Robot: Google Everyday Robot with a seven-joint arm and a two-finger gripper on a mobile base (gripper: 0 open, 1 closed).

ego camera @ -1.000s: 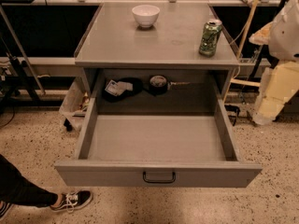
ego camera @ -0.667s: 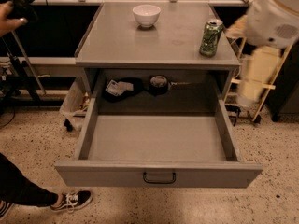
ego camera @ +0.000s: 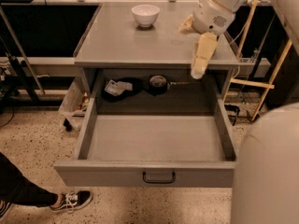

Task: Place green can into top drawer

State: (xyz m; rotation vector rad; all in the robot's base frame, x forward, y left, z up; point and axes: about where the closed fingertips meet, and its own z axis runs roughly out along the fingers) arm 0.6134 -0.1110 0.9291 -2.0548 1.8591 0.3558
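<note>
Grey is the top drawer point(ego camera: 103, 174), and it stands wide open. The gripper point(ego camera: 198, 70) hangs above the drawer's back right corner and points down past the front edge of the tabletop point(ego camera: 131, 45). The gripper is spread apart, not closed on anything. The green can does not show anywhere. The big arm point(ego camera: 219, 8) above that same back right corner may hide it. So I cannot say which way the can lies from the gripper, or if it stands up. I think the can must be found before the next move. The white bowl point(ego camera: 145, 14) sits far behind the drawer.
</note>
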